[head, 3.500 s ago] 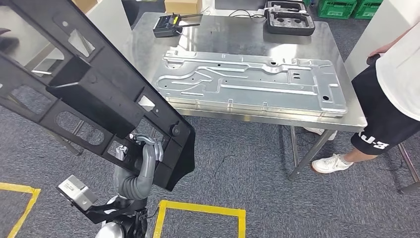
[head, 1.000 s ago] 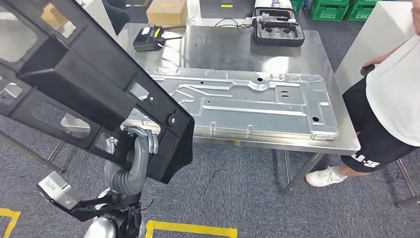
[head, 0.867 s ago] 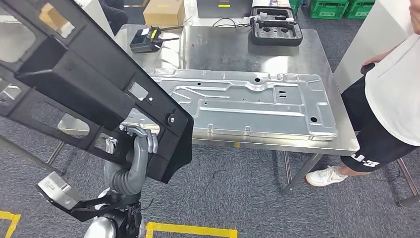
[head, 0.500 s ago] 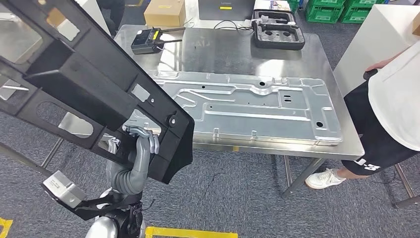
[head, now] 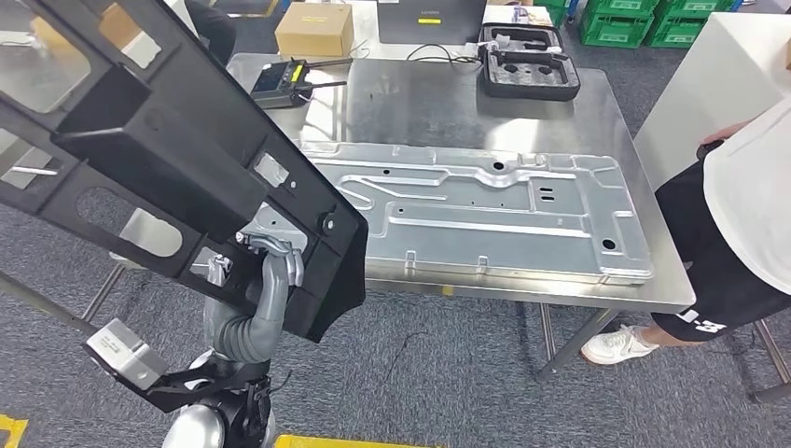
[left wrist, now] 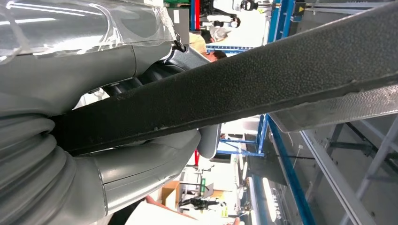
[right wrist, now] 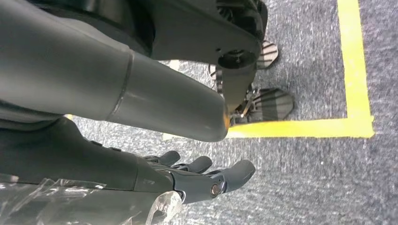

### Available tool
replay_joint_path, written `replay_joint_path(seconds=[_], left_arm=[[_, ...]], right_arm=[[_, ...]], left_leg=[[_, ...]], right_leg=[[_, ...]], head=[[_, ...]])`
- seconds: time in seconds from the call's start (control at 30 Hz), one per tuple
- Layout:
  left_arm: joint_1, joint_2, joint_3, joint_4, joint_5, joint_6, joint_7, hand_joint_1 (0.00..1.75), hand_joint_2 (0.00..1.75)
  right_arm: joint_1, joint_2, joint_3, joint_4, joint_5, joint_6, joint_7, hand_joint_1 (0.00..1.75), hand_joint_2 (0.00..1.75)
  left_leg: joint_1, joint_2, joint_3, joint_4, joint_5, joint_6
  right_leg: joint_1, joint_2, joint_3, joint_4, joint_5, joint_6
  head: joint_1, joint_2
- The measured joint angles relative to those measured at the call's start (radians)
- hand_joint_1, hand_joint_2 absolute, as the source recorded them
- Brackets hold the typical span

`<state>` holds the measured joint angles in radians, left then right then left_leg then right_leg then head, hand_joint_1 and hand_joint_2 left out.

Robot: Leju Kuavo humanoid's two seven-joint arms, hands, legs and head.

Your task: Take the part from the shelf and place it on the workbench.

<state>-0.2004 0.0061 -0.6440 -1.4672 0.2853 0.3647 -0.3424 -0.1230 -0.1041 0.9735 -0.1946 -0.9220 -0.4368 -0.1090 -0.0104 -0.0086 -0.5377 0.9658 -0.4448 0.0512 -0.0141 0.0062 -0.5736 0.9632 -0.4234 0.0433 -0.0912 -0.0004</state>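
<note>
Black part (head: 177, 159): large pierced frame, held tilted off the floor short of the workbench (head: 550, 103); left hand (head: 270, 257) gripped its lower edge. Right hand (right wrist: 206, 180): hung over carpet, fingers apart, holding nothing. On the workbench: stamped metal panel (head: 476, 215), handset (head: 275, 79), black foam tray (head: 527, 61). Person (head: 737, 233) stood beside the workbench; lettering on the shorts unreadable.

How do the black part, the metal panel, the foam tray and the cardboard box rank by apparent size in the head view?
1. black part, though it is closest to the camera, which inflates it
2. metal panel
3. foam tray
4. cardboard box, close to the tray, so that order is unsure
</note>
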Motion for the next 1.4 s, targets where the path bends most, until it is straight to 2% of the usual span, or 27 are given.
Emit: replay_joint_path(seconds=[0.07,0.17,0.2,0.23,0.27,0.33,0.37,0.4,0.43,0.53,0.57,0.6,0.67,0.7,0.73,0.77,0.83,0.87,0.9,0.97,1.03,1.1,1.2,1.23,1.27,1.33,1.4], left_arm=[[-0.004,-0.001,0.000,0.000,-0.001,0.000,0.002,1.75,1.75],[-0.005,-0.001,-0.001,0.000,-0.003,0.000,0.004,1.75,1.75],[-0.005,-0.001,-0.002,0.000,-0.003,-0.001,0.004,1.75,1.75],[-0.004,-0.001,-0.002,0.000,-0.003,-0.001,0.004,1.75,1.75],[-0.004,-0.001,-0.002,0.000,-0.003,-0.001,0.004,1.75,1.75],[-0.005,-0.001,-0.003,0.000,-0.003,-0.001,0.003,1.75,1.75],[-0.007,-0.001,-0.003,0.000,-0.003,-0.002,0.002,1.75,1.75],[-0.007,-0.002,-0.004,0.000,-0.003,-0.002,0.002,1.75,1.75],[-0.008,-0.002,-0.004,0.000,-0.003,-0.002,0.001,1.75,1.75],[-0.009,-0.004,-0.004,0.000,-0.003,-0.001,0.000,1.75,1.75],[-0.010,-0.005,-0.004,0.000,-0.003,-0.001,-0.001,1.75,1.75],[-0.010,-0.005,-0.004,0.000,-0.003,-0.001,-0.002,1.75,1.75],[-0.010,-0.006,-0.004,0.000,-0.003,-0.001,-0.002,1.75,1.75],[-0.008,-0.006,-0.004,0.000,-0.003,-0.001,-0.002,1.75,1.75],[-0.008,-0.006,-0.004,0.000,-0.003,-0.001,-0.002,1.75,1.75],[-0.007,-0.006,-0.004,0.000,-0.004,0.000,-0.002,1.75,1.75],[-0.006,-0.006,-0.004,0.000,-0.005,0.000,-0.003,1.75,1.75],[-0.006,-0.006,-0.004,0.000,-0.006,0.000,-0.003,1.75,1.75],[-0.005,-0.006,-0.004,0.000,-0.007,0.001,-0.003,1.75,1.75],[-0.003,-0.006,-0.005,0.000,-0.009,0.002,-0.004,1.75,1.75],[-0.002,-0.006,-0.005,-0.002,-0.014,0.004,-0.005,1.75,1.75],[0.000,-0.006,-0.005,-0.005,-0.021,0.006,-0.005,1.75,1.75],[0.009,-0.005,-0.005,-0.006,-0.031,0.009,0.002,1.75,1.75],[0.013,-0.005,-0.005,-0.006,-0.033,0.010,0.005,1.75,1.75],[0.015,-0.005,-0.005,-0.006,-0.035,0.010,0.005,1.75,1.75],[0.016,-0.005,-0.006,-0.006,-0.041,0.010,0.005,1.75,1.75],[0.016,-0.004,-0.006,-0.007,-0.049,0.006,0.005,1.75,1.75]], right_arm=[[0.000,0.001,0.000,0.000,0.000,0.000,0.001,0.00,0.00],[0.001,0.000,0.000,0.000,0.001,-0.001,0.003,0.00,0.00],[0.001,0.000,0.000,0.000,0.001,-0.002,0.004,0.00,0.00],[0.002,0.001,0.000,0.000,0.001,-0.002,0.004,0.00,0.00],[0.002,0.001,0.000,0.000,0.001,-0.002,0.004,0.00,0.00],[0.003,0.001,0.000,0.000,0.002,-0.002,0.002,0.00,0.00],[0.002,0.000,0.000,0.000,0.003,-0.002,0.001,0.00,0.00],[0.001,0.000,0.000,0.000,0.005,-0.002,0.000,0.00,0.00],[0.000,-0.001,0.000,0.000,0.006,-0.002,-0.001,0.00,0.00],[-0.001,-0.002,0.000,0.000,0.009,-0.002,-0.004,0.00,0.00],[-0.001,-0.002,0.000,0.000,0.009,-0.002,-0.005,0.00,0.00],[-0.001,-0.002,0.000,0.000,0.010,-0.002,-0.006,0.00,0.00],[0.000,-0.002,0.000,0.000,0.010,-0.002,-0.007,0.00,0.00],[0.001,-0.002,0.000,0.000,0.010,-0.002,-0.007,0.00,0.00],[0.003,-0.002,0.000,0.000,0.011,-0.002,-0.007,0.00,0.00],[0.004,-0.002,0.000,0.000,0.011,-0.002,-0.007,0.00,0.00],[0.005,-0.004,0.000,0.000,0.012,-0.002,-0.007,0.00,0.00],[0.005,-0.005,0.000,0.000,0.012,-0.002,-0.006,0.00,0.00],[0.004,-0.007,0.000,0.000,0.012,-0.001,-0.006,0.00,0.00],[0.003,-0.009,0.000,0.000,0.012,0.000,-0.005,0.00,0.00],[0.003,-0.008,0.000,0.000,0.012,0.000,-0.004,0.00,0.00],[0.004,-0.008,0.000,0.000,0.012,0.000,-0.003,0.00,0.00],[0.003,-0.009,0.000,0.000,0.012,-0.002,-0.002,0.00,0.00],[0.004,-0.008,0.000,0.000,0.012,-0.003,-0.002,0.00,0.00],[0.004,-0.008,0.000,0.000,0.012,-0.003,-0.002,0.00,0.00],[0.006,-0.006,0.000,0.000,0.012,-0.003,-0.002,0.00,0.00],[0.004,-0.004,0.000,0.000,0.013,-0.003,-0.001,0.00,0.00]], left_leg=[[0.004,0.001,-0.022,0.050,-0.030,-0.014],[0.015,0.002,-0.125,0.251,-0.111,-0.033],[0.018,0.002,-0.153,0.298,-0.119,-0.037],[0.021,0.002,-0.163,0.306,-0.107,-0.040],[0.024,0.002,-0.152,0.272,-0.077,-0.042],[0.027,0.003,-0.089,0.127,-0.002,-0.045],[0.026,0.002,-0.061,0.066,0.019,-0.042],[0.025,0.001,-0.044,0.027,0.027,-0.036],[0.023,0.000,-0.038,0.015,0.021,-0.028],[0.022,-0.001,-0.026,0.008,0.013,0.000],[0.022,-0.001,-0.018,0.007,0.011,0.008],[0.021,0.000,-0.010,0.006,0.007,0.015],[0.014,0.002,0.000,0.005,-0.002,0.027],[0.010,0.002,0.006,0.006,-0.008,0.031],[0.006,0.000,0.013,0.006,-0.014,0.033],[0.002,-0.002,0.022,0.005,-0.021,0.034],[-0.001,-0.004,0.042,0.004,-0.037,0.033],[-0.003,-0.005,0.051,0.004,-0.044,0.031],[-0.004,-0.004,0.055,0.003,-0.051,0.027],[-0.006,-0.003,0.063,0.005,-0.056,0.017],[-0.007,-0.002,0.067,0.019,-0.063,0.007],[-0.005,-0.001,0.031,0.090,-0.086,-0.004],[0.010,0.000,-0.091,0.275,-0.149,-0.023],[0.014,0.000,-0.116,0.298,-0.151,-0.027],[0.017,0.000,-0.122,0.280,-0.129,-0.031],[0.022,0.001,-0.089,0.154,-0.035,-0.036],[0.020,0.002,-0.056,0.046,0.016,-0.033]], right_leg=[[-0.004,-0.001,0.004,-0.004,-0.001,-0.010],[-0.007,0.000,0.009,-0.005,-0.008,-0.018],[-0.008,0.000,0.012,-0.005,-0.011,-0.017],[-0.009,0.001,0.016,-0.004,-0.015,-0.015],[-0.011,0.002,0.023,-0.004,-0.020,-0.012],[-0.014,0.004,0.038,-0.005,-0.031,0.000],[-0.014,0.005,0.042,-0.004,-0.037,0.007],[-0.013,0.006,0.045,-0.006,-0.041,0.014],[-0.011,0.006,0.046,-0.005,-0.041,0.021],[-0.013,0.003,0.049,0.009,-0.046,0.034],[-0.014,0.002,0.036,0.039,-0.060,0.035],[-0.013,0.000,0.009,0.092,-0.081,0.036],[-0.010,-0.001,-0.077,0.235,-0.131,0.036],[-0.009,-0.001,-0.117,0.288,-0.143,0.035],[-0.007,-0.001,-0.141,0.306,-0.135,0.031],[-0.004,-0.001,-0.144,0.283,-0.107,0.025],[0.006,-0.001,-0.102,0.147,-0.014,0.007],[0.012,-0.002,-0.080,0.084,0.010,0.000],[0.018,-0.003,-0.064,0.042,0.020,-0.006],[0.024,-0.003,-0.054,0.020,0.011,-0.015],[0.016,-0.002,-0.038,0.011,0.018,-0.025],[0.009,-0.004,-0.021,0.006,0.014,-0.032],[0.007,-0.001,-0.008,0.005,-0.002,-0.034],[0.006,0.000,-0.001,0.005,-0.008,-0.032],[0.004,0.001,0.009,0.005,-0.014,-0.029],[-0.001,0.002,0.032,0.005,-0.029,-0.020],[-0.002,0.003,0.045,0.005,-0.040,-0.010]], head=[[-0.002,0.000],[-0.005,0.000],[-0.006,0.000],[-0.006,0.000],[-0.006,0.000],[-0.006,0.000],[-0.006,0.000],[-0.005,0.000],[-0.005,0.000],[-0.003,0.000],[-0.002,0.000],[-0.001,0.000],[0.001,0.000],[0.001,0.000],[0.001,0.000],[0.001,0.000],[0.001,0.000],[0.001,0.000],[0.001,0.000],[0.001,0.000],[0.001,0.000],[-0.004,0.000],[-0.008,0.000],[-0.008,0.000],[-0.008,0.000],[-0.008,0.000],[-0.008,0.000]])
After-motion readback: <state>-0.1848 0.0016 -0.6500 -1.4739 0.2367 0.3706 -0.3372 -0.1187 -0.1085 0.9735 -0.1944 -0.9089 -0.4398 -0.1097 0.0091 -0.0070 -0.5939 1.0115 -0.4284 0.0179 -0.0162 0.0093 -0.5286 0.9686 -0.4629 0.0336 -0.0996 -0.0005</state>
